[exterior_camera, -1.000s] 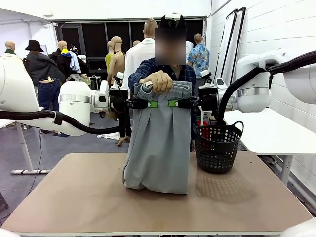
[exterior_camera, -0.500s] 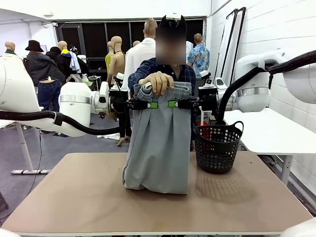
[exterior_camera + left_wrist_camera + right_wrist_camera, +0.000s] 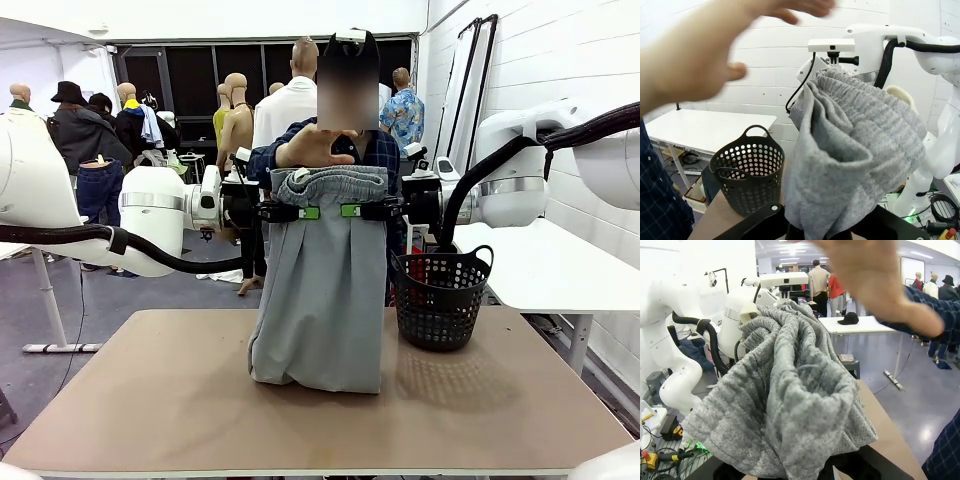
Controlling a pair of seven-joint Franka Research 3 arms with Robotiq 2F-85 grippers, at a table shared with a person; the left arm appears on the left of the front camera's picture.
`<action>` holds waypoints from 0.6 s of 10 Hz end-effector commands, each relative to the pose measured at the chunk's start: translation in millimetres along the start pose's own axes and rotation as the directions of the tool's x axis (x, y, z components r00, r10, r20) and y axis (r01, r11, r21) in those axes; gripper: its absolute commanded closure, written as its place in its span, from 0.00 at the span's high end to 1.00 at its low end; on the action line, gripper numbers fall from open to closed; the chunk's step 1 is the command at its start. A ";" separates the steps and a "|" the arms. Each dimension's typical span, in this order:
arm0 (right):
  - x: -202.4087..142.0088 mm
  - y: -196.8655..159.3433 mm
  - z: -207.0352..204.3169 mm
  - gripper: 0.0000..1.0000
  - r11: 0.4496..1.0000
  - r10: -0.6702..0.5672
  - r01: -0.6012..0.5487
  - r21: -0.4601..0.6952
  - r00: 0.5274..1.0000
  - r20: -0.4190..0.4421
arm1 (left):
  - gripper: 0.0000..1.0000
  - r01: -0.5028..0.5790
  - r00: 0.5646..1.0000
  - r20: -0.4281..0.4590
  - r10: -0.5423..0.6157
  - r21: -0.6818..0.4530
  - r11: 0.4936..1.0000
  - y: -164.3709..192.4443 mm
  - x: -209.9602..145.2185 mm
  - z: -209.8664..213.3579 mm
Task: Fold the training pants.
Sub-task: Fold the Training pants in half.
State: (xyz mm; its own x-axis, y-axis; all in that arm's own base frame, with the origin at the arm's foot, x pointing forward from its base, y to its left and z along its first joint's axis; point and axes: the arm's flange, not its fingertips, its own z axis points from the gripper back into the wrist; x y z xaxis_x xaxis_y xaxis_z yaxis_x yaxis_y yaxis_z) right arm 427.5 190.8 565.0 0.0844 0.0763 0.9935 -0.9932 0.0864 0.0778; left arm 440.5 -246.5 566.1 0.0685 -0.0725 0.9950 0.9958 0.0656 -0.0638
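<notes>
The light grey training pants [image 3: 323, 290] hang upright over the middle of the table, their lower end resting on the tabletop. Just below the gathered waistband, my left gripper [image 3: 296, 211] is shut on the pants from the left and my right gripper [image 3: 358, 210] is shut on them from the right. Bunched grey cloth [image 3: 850, 145] rises between the left fingers, and a similar bundle [image 3: 790, 405] sits between the right fingers. The person's hand [image 3: 313, 147] is raised above the waistband, apart from it.
A black mesh basket [image 3: 441, 297] stands on the brown table [image 3: 150, 400] just right of the pants. The person stands at the far side behind the pants. A white table [image 3: 560, 265] lies to the right.
The person's hand has let go of the waistband and lifted away above it. Both grippers and the pants have stayed in place.
</notes>
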 end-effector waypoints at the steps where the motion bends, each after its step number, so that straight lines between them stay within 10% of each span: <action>1: 0.4 0.9 0.1 0.00 1.000 -0.005 0.005 -0.002 1.000 0.011 | 0.00 0.005 1.000 0.003 -0.005 0.002 1.000 -1.0 4.5 0.3; 6: 0.4 0.9 0.1 0.00 1.000 -0.005 0.005 -0.002 1.000 0.011 | 0.00 0.005 1.000 0.003 -0.005 0.002 1.000 -1.0 4.5 0.3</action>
State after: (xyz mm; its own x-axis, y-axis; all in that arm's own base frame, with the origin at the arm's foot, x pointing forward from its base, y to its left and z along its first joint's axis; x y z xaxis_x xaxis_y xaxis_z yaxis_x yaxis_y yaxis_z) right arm 427.6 190.8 565.0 0.0845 0.0763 0.9935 -0.9932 0.0864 0.0778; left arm 440.5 -246.5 566.1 0.0685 -0.0725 0.9950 0.9958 0.0656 -0.0637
